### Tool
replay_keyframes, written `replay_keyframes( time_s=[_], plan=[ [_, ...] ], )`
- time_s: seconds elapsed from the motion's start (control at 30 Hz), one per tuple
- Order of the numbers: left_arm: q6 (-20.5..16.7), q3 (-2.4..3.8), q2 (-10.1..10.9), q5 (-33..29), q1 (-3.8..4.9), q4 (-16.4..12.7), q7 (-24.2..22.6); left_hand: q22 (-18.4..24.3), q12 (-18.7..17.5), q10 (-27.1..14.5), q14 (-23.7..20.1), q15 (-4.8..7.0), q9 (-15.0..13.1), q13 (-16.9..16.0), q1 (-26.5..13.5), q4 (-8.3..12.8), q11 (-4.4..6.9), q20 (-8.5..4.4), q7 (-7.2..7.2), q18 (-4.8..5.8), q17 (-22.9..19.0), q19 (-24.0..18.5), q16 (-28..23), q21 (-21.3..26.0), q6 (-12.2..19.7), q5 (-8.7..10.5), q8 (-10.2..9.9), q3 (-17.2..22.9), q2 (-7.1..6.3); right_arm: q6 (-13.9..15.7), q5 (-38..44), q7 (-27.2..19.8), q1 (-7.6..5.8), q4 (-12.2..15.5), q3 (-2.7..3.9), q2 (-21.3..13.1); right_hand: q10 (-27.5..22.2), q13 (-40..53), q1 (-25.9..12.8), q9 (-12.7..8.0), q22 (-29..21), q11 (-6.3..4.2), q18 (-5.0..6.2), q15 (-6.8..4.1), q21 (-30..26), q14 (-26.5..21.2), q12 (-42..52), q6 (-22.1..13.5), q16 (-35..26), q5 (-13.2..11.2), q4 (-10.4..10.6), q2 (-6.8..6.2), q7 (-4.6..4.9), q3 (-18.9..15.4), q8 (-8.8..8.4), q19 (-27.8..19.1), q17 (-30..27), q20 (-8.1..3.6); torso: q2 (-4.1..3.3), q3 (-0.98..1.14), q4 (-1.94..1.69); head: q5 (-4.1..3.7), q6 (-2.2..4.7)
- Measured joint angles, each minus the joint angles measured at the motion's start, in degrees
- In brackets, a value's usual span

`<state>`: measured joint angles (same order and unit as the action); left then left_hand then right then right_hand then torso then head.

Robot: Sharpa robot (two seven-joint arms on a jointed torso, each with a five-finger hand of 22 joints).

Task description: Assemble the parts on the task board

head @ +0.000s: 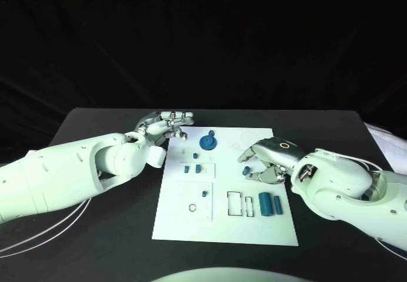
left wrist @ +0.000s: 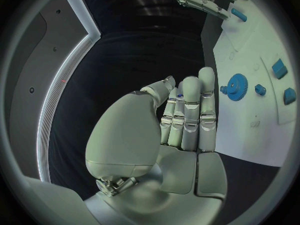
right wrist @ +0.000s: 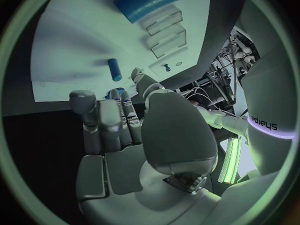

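The board (head: 224, 223) lies flat in the middle of the black table (head: 102, 235), long side running away from the robot. Nearest the robot, its lower part is bare apart from outlined recesses; just to the right of these, two blue cylinders (head: 270, 203) lie side by side on the plate, close by the right arm. Further on, the right hand (head: 264, 161) is low over the board's right half, fingers curled in around a small blue part (head: 247, 171) at the fingertips; whether that part is actually pinched or only touched cannot be told from here. Toward the middle, several small blue pegs (head: 192, 169) stand in the plate. Beyond them sits the blue gear (head: 207, 141), and at the far left corner the left hand (head: 165, 126) hovers by the board edge, fingers held straight and close together, with a blue fleck showing at the fingertips; whether it carries anything cannot be told. Judgement: the step in hand appears to be the right hand seating or lifting the small part. Done well, that calls for a square, upright approach, a light press, and clearance from the neighbouring pegs so none is knocked. Writing: the right arm's casing shows lettering in the right wrist view, upside down but readable as 'sharpa'; no labels are legible on the board.
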<state>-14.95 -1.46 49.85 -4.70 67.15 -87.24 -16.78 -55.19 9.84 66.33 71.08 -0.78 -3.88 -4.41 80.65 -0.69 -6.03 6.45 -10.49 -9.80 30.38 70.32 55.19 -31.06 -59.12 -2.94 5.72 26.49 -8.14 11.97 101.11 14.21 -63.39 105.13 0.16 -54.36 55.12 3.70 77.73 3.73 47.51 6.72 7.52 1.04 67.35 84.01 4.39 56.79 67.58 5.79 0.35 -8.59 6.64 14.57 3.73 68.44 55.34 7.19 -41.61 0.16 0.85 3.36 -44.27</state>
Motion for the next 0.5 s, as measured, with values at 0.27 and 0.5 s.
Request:
replay_keyframes(
  time_s=[0.27, 0.5],
  plan=[
    [0.23, -0.01, -0.12, 0.00, 0.00, 0.08, 0.07, 0.00, 0.00, 0.00, 0.00, 0.00, 0.00, 0.00, 0.00, 0.00, 0.00, 0.00, 0.00, 0.00, 0.00, 0.00, 0.00, 0.00, 0.00, 0.00, 0.00, 0.00, 0.00, -1.89, 0.11, 0.83, -0.16, -1.15, -0.05, -0.16, -0.17, 0.08, 1.26, 0.08, -0.19, -0.22, 0.00, -0.01, -0.22, 0.00, 1.07, 0.00, -0.23, -0.01, 0.53, 1.26, 0.00, -1.62, 0.00, 0.00, -0.39, 0.00, -0.01, 0.07, -0.04, -0.25, 0.18],
    [0.40, -0.03, -0.16, 0.00, -0.01, 0.13, 0.11, 0.00, 0.00, 0.00, 0.00, -0.01, 0.00, 0.00, 0.00, 0.00, 0.00, 0.00, 0.00, 0.00, 0.00, 0.00, 0.00, 0.00, 0.00, 0.00, 0.00, 0.00, 0.00, -3.25, 0.13, 0.92, -0.18, -2.11, -0.11, 0.94, 4.76, 0.23, 2.72, 0.30, 0.67, -1.24, 0.00, -0.16, -0.07, -0.10, 4.09, 2.55, -0.57, 0.19, 0.99, 3.29, 0.40, -1.93, 0.04, 0.64, -0.59, -0.64, -0.06, 0.04, -0.14, -0.31, 0.27]
  ],
)
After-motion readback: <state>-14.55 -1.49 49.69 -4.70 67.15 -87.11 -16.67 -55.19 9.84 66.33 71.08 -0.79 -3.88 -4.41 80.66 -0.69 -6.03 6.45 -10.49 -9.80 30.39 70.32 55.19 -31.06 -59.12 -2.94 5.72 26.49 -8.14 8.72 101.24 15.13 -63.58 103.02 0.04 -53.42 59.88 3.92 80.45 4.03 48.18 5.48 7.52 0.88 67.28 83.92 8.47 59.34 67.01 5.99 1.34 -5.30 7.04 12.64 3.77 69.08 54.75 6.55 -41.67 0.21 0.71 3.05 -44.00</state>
